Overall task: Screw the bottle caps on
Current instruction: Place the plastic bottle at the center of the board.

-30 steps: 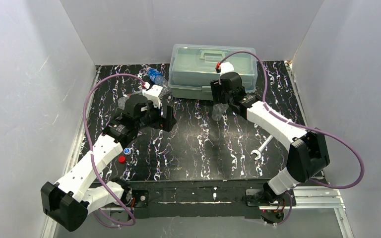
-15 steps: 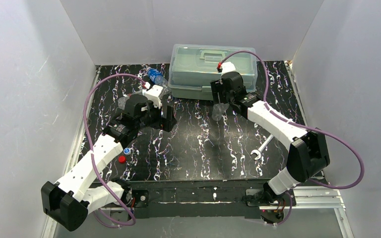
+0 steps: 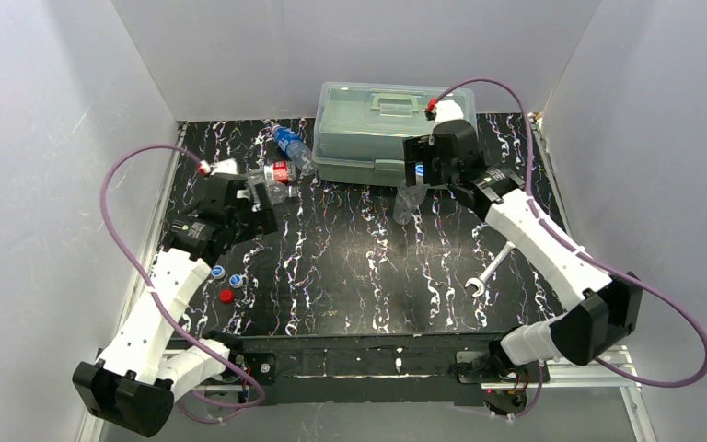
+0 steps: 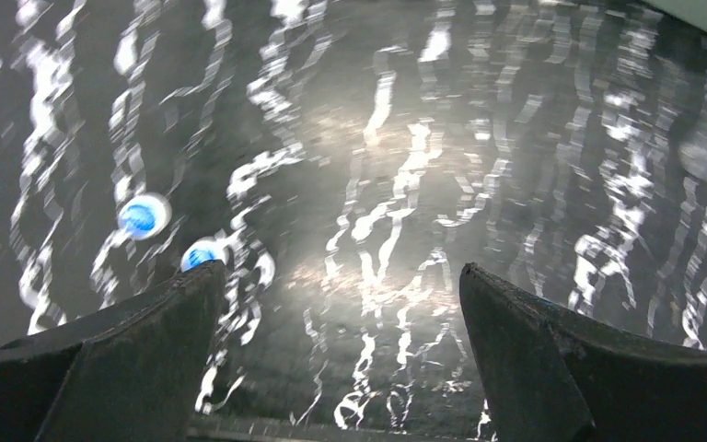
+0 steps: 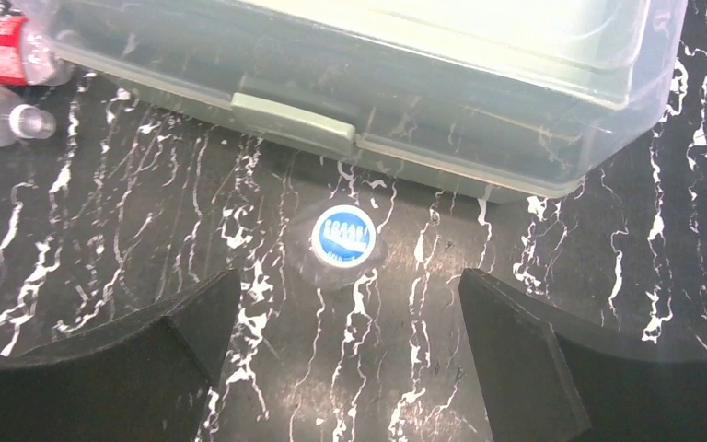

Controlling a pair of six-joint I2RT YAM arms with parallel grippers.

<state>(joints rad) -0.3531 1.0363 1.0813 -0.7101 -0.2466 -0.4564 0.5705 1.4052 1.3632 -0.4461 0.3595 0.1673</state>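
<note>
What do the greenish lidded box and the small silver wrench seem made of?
The greenish lidded box: translucent, glossy plastic, judging by its see-through walls and moulded latch. The silver wrench: probably bare metal, given its bright sheen, though it shows small.

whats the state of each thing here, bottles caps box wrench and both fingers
plain bottle: upright, blue cap on top
red-label bottle: lying on its side
blue-label bottle: lying on its side
two blue caps: loose, on no bottle
red cap: loose, on no bottle
box: lid shut
wrench: lying flat
left fingers: open, empty
right fingers: open, empty
</note>
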